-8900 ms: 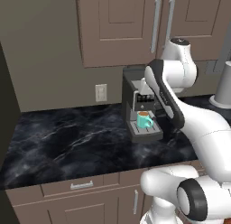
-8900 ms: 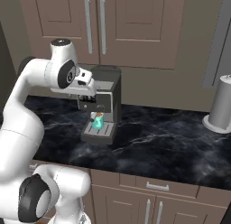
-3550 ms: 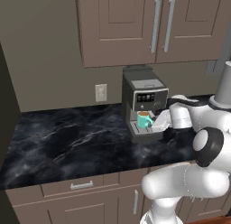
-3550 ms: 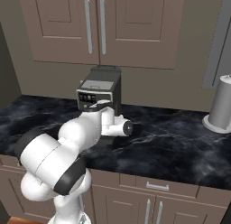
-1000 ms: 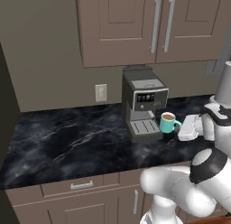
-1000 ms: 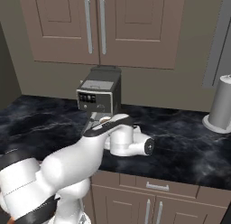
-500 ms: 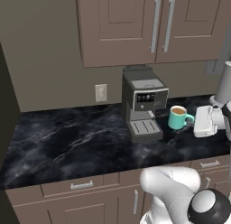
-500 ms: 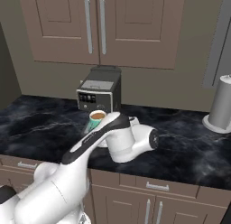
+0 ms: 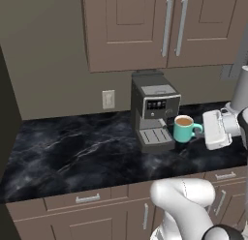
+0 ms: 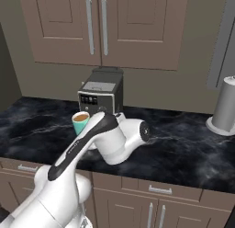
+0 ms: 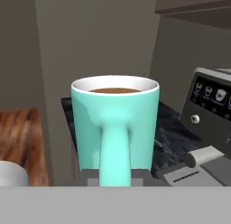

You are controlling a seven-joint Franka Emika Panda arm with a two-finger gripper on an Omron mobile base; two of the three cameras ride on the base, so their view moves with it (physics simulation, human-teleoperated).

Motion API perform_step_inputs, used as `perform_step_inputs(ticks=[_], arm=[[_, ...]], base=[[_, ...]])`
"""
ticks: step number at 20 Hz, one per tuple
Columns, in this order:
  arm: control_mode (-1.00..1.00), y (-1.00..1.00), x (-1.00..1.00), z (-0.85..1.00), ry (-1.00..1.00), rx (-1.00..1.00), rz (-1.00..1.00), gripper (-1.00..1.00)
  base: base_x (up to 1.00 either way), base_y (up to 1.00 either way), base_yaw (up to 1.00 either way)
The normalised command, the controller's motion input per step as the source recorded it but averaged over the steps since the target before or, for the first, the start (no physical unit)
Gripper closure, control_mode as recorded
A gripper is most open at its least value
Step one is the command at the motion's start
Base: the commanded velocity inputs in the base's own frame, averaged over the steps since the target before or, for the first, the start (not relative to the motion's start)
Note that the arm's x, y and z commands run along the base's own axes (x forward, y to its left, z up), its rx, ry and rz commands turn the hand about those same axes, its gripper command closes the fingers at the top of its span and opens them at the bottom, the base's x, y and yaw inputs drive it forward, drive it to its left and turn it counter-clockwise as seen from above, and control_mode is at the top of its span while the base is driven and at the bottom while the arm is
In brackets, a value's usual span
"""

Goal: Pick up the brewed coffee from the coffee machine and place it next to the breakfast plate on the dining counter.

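- Claw (image 11: 115,175): you've got it clamped on the handle of the small teal mug of brown coffee (image 11: 115,128). The handle runs straight down the middle of the hand view and the dark fingertips (image 11: 90,177) sit at its base.
- Mug is upright, coffee level just under the rim, no spill visible.
- Change: a few seconds back the mug sat on the drip tray. Now it's off it, held in the air just right of the boxy black-and-grey espresso machine (image 9: 154,115), above the black white-veined marble counter (image 9: 72,152). It has drifted slightly left over the last second.
- Read: pickup is done, and what's left is transport to the dining counter.
- Beyond the machine: taupe wall cabinets (image 9: 160,28) and a grey cylindrical canister (image 10: 225,105) far right.
- Keep the wrist level when you swing or drive; a full mug will slosh.
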Motion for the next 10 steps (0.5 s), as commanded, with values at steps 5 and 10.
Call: perform_step_inputs(ticks=[5,10], arm=[[1.0,0.0,0.03,0.0,0.0,0.0,0.05,1.0],[1.0,0.0,0.0,0.0,0.0,0.0,0.0,1.0]], base=[[0.01,0.0,0.0],[-0.47,0.12,0.21]])
